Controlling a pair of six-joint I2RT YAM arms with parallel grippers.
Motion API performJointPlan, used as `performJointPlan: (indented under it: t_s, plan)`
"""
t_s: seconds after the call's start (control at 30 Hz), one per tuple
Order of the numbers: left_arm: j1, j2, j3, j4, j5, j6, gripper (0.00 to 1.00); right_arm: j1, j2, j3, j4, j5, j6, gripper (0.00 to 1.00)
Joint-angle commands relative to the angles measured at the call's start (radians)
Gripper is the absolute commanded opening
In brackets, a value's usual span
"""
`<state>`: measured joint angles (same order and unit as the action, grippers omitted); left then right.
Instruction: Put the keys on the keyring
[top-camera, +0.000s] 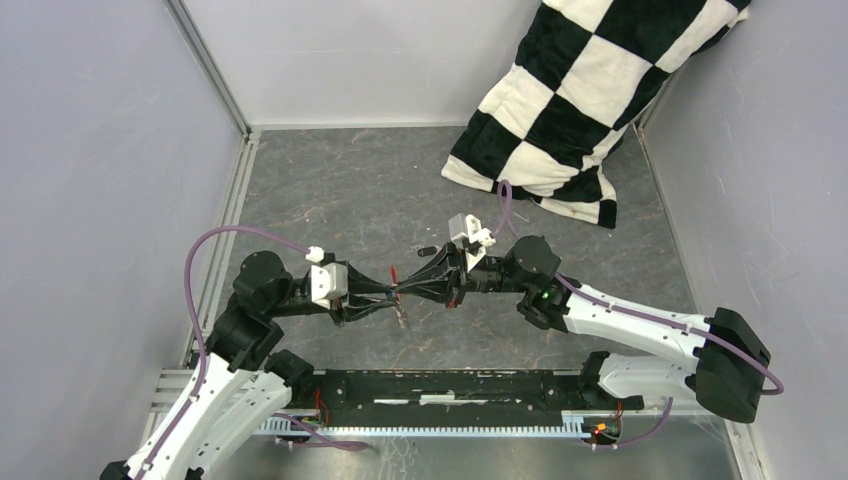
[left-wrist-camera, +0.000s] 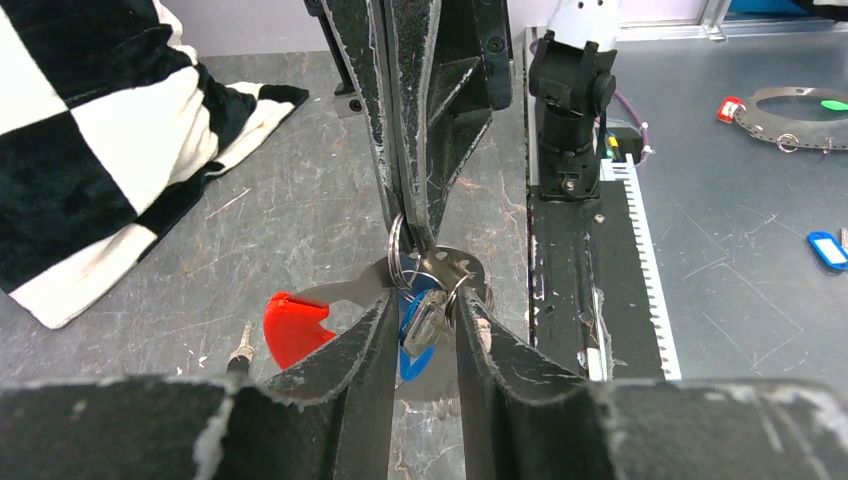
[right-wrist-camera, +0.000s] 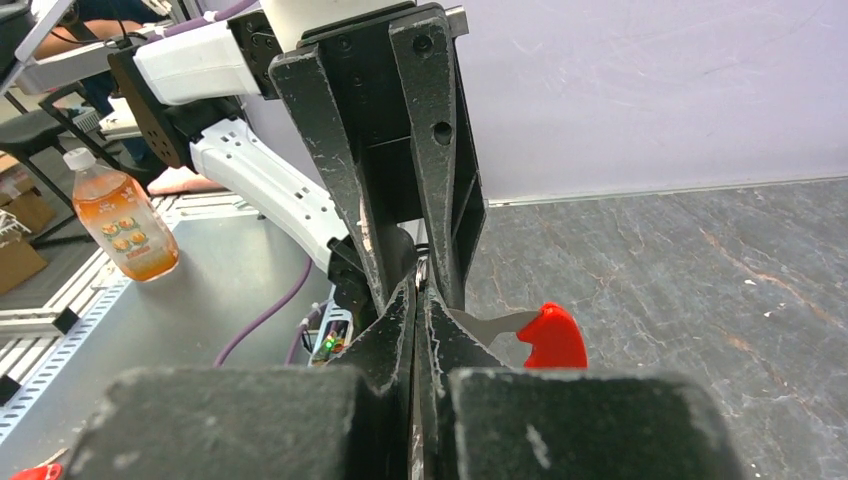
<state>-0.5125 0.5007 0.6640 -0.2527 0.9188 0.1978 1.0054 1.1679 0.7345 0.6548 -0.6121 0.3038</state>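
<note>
Both arms meet mid-table, nose to nose; the keyring (left-wrist-camera: 398, 255) hangs in the air between them, centre of the left wrist view, its silver loops standing roughly upright. The red tag (left-wrist-camera: 293, 327) sticks out on a flat silver stem; its long axis slants from the ring down to lower left there, and out to the right in the right wrist view. The blue key (left-wrist-camera: 409, 362) dangles below the ring, head downward, at bottom centre.

Around them: a checked pillow (top-camera: 570, 100) at upper right of the top view, well apart; a small metal bit (left-wrist-camera: 240, 352) lies on the grey table (top-camera: 340, 190) just beside the tag; an orange drink bottle (right-wrist-camera: 122, 228) stands off at the left.

The right gripper (right-wrist-camera: 420, 295) has its fingers pressed together, pinching the ring's loops; the left gripper (left-wrist-camera: 428, 300) has a narrow gap, and the blue key with some silver metal is in it, the fingers still closing from both sides.
</note>
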Motion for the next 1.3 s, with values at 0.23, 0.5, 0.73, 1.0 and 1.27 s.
performJointPlan:
  t_s: [0.23, 0.5, 0.73, 1.0, 1.27]
  plan:
    - [0.001, -0.025, -0.011, -0.006, -0.004, -0.024, 0.27, 0.003, -0.017, -0.02, 0.148, -0.037, 0.076, 0.01]
    - [0.002, -0.008, 0.001, -0.007, 0.011, -0.002, 0.06, 0.005, -0.01, -0.014, 0.132, -0.064, 0.077, 0.01]
    - [0.002, -0.004, 0.04, -0.001, 0.022, 0.014, 0.02, 0.004, 0.001, 0.005, 0.069, -0.062, 0.047, 0.01]
    - [0.002, -0.012, 0.055, -0.013, 0.053, 0.009, 0.02, 0.004, -0.005, 0.026, 0.008, -0.046, 0.003, 0.01]
    - [0.002, -0.021, 0.051, -0.066, 0.062, 0.043, 0.03, 0.003, -0.014, 0.043, -0.027, -0.038, -0.023, 0.01]
